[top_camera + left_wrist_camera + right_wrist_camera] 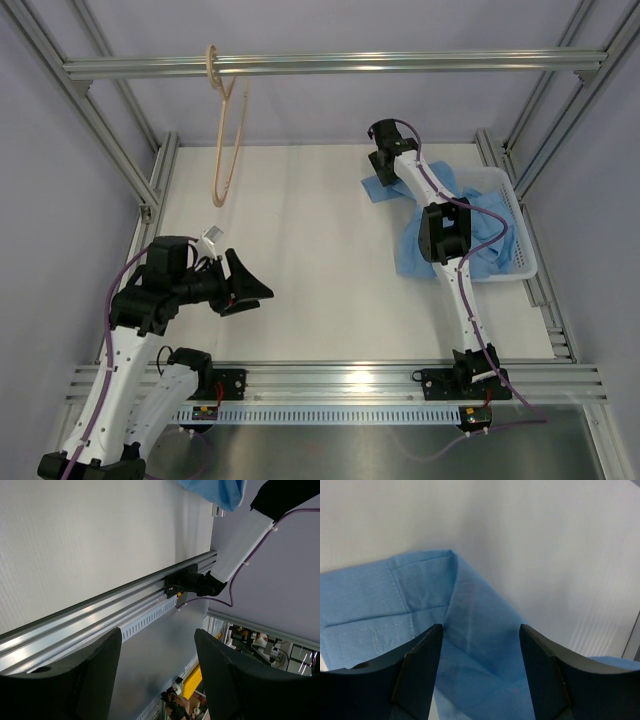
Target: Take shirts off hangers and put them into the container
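Status entry: unloading step judged near done. Hanger (219, 190) bare on rail (330, 65), so nothing left to strip. Shirt (412, 250) heaped in and over basket (528, 250), spilling across near-left rim onto table (300, 260). Sleeve end (375, 190) flat on table, just left of basket.

Right gripper (384, 170) poised over that sleeve end, jaws apart, folded cloth in plain sight between fingers in wrist view, nothing pinched. Cannot tell whether touching cloth. Left gripper (255, 290) well apart at near left, jaws apart, holding nothing.

Risks from here, as judged:
- Pinching only the top layer at the fold: likely slip-out mid-lift.
- Closing too high: no cloth caught.
- Hauling sleeve with bulk hung over rim: light basket liable to shift or tip, or heaped cloth to come back out.
- Releasing over rim rather than inside: fresh overhang, shirt being wider than basket.
- Forearm lying across basket: possible snag on cloth when swinging.
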Robot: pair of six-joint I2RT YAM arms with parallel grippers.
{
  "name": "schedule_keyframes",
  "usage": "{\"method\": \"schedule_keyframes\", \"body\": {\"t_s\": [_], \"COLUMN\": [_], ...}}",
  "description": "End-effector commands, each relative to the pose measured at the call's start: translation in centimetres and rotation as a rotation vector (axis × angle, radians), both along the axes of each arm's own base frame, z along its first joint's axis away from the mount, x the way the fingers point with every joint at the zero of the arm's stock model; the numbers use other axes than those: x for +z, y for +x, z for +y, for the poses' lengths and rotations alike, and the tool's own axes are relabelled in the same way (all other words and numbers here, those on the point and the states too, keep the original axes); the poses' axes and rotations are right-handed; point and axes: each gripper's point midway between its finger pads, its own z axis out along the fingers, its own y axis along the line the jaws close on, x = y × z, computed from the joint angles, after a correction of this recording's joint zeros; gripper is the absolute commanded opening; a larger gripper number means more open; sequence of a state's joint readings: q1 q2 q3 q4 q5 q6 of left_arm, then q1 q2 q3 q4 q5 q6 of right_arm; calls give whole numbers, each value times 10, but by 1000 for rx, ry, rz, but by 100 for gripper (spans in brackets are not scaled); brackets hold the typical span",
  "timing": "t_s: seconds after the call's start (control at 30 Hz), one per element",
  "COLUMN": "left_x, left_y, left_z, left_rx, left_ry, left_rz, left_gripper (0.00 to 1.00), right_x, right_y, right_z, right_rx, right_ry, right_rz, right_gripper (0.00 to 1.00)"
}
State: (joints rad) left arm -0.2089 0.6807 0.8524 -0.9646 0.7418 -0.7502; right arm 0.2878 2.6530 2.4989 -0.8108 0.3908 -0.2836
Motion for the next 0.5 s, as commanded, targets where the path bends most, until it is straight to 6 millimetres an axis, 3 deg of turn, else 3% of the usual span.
{"method": "schedule_keyframes", "body": {"t_s": [0.0,0.03,0.1,0.17,0.2,0.27,0.3,0.47], "left_x": [17,17,15,15,15,15,15,11], "left_y": [-4,-5,-5,-6,-7,-7,-8,-8], "left_z": [-5,-6,-6,-6,-6,-5,-5,-5], "left_rx": [-23,-22,-18,-18,-18,-16,-16,-11], "left_ry": [-56,-59,-64,-68,-68,-65,-64,-63], "left_rz": [-24,-20,-17,-17,-15,-13,-12,-2], "left_gripper": [65,65,65,65,65,65,65,65], "right_x": [-3,-2,-2,-2,-3,-2,-2,11], "right_y": [-4,-5,-6,-5,-6,-4,-4,6], "right_z": [3,4,9,10,10,9,11,13], "right_rx": [33,39,48,54,54,54,55,50], "right_ry": [10,16,34,45,42,44,45,61], "right_rz": [32,36,38,41,47,42,40,-10], "right_gripper": [67,65,43,32,17,4,0,0]}}
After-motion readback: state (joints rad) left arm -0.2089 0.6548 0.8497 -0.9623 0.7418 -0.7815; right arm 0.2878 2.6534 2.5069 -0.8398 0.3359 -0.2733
